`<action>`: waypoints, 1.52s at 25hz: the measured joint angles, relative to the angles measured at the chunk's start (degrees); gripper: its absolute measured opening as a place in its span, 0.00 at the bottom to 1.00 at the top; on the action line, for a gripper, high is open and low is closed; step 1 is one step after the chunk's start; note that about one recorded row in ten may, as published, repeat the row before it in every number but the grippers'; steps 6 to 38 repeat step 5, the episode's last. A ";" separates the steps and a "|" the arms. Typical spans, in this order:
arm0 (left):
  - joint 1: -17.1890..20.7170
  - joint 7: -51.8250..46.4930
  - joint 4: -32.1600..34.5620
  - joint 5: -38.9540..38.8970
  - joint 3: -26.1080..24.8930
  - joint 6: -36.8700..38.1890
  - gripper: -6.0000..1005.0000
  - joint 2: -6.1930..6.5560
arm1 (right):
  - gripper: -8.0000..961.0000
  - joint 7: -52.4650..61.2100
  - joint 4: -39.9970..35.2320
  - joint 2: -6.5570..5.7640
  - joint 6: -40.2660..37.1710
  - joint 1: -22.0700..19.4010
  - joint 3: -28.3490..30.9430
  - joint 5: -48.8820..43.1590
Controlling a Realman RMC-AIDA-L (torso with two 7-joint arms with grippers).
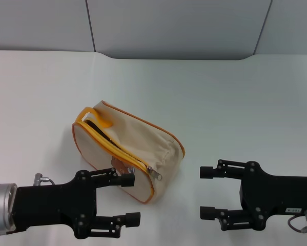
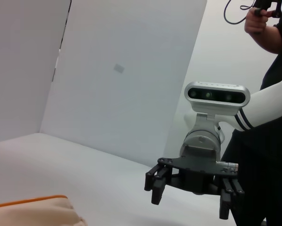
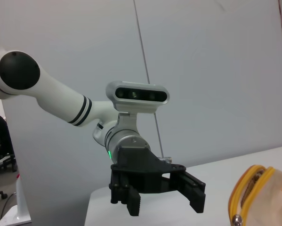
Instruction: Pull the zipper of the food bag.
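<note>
A white table [image 1: 235,102] fills the work area. Grey wall panels [image 1: 174,25] stand along the table's far edge.

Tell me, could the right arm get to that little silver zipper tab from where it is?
Probably yes. The right tool is open, beside the food bag, and only bare table lies between it and the silver pull tab. The left tool sits near the tab's other side, open.
</note>
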 joint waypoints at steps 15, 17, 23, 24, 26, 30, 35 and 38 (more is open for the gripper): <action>-0.08 -0.17 0.22 -0.02 -0.01 -0.02 0.81 -0.12 | 0.81 -0.08 0.00 0.16 0.11 0.08 0.00 0.06; -0.08 -0.17 0.22 -0.02 -0.01 -0.02 0.81 -0.12 | 0.81 -0.08 0.00 0.16 0.11 0.08 0.00 0.06; -0.08 -0.17 0.22 -0.02 -0.01 -0.02 0.81 -0.12 | 0.81 -0.08 0.00 0.16 0.11 0.08 0.00 0.06; -0.08 -0.17 0.22 -0.02 -0.01 -0.02 0.81 -0.12 | 0.81 -0.08 0.00 0.16 0.11 0.08 0.00 0.06; -0.08 -0.17 0.22 -0.02 -0.01 -0.02 0.81 -0.12 | 0.81 -0.08 0.00 0.16 0.11 0.08 0.00 0.06; -0.08 -0.17 0.22 -0.02 -0.01 -0.02 0.81 -0.12 | 0.81 -0.08 0.00 0.16 0.11 0.08 0.00 0.06; -0.08 -0.17 0.22 -0.02 -0.01 -0.02 0.81 -0.12 | 0.81 -0.08 0.00 0.16 0.11 0.08 0.00 0.06; -0.08 -0.17 0.22 -0.02 -0.01 -0.02 0.81 -0.12 | 0.81 -0.08 0.00 0.16 0.11 0.08 0.00 0.06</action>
